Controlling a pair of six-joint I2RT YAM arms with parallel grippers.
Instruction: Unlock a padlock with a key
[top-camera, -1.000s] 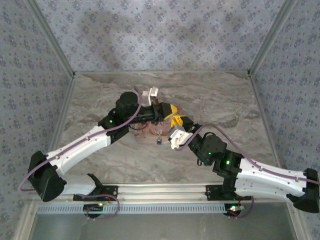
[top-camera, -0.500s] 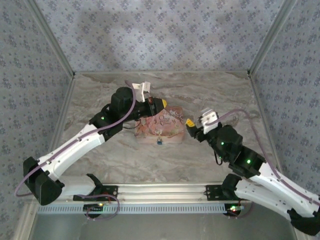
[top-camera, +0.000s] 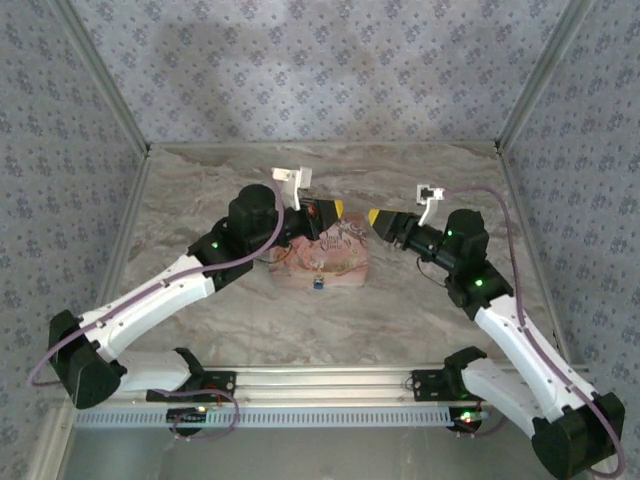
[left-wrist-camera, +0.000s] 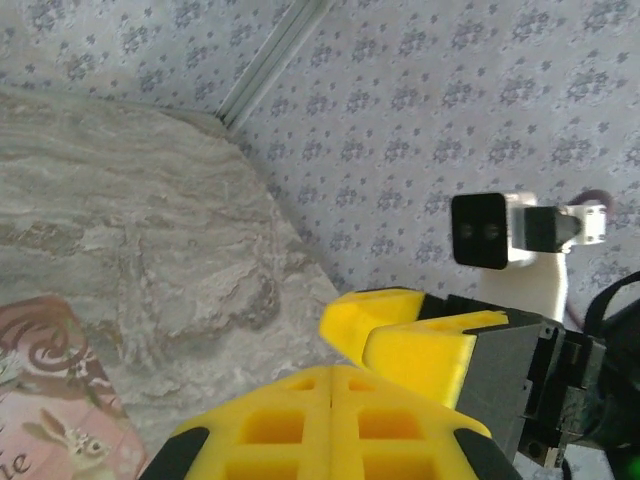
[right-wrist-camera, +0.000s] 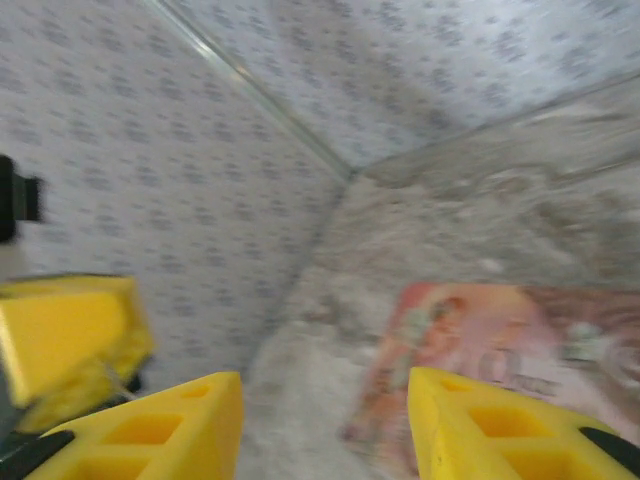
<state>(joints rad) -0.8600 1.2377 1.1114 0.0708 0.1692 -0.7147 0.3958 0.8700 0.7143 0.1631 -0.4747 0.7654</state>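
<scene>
1. The tiny blue padlock (top-camera: 317, 284) sits at the middle of the near edge of the pink tin (top-camera: 340, 258), on the marble tabletop (top-camera: 200, 200).
2. The left jaws are pressed together over the tin's far edge; I cannot tell whether they pinch anything.
3. The right jaws are spread and empty, just right of the tin, pointing toward the left jaws.
4. Both sets are apart from the padlock.

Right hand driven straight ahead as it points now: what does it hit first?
Probably the left hand: the right hand points at its yellow tips by the pink tin. Depth is unclear; it might slip past.
</scene>
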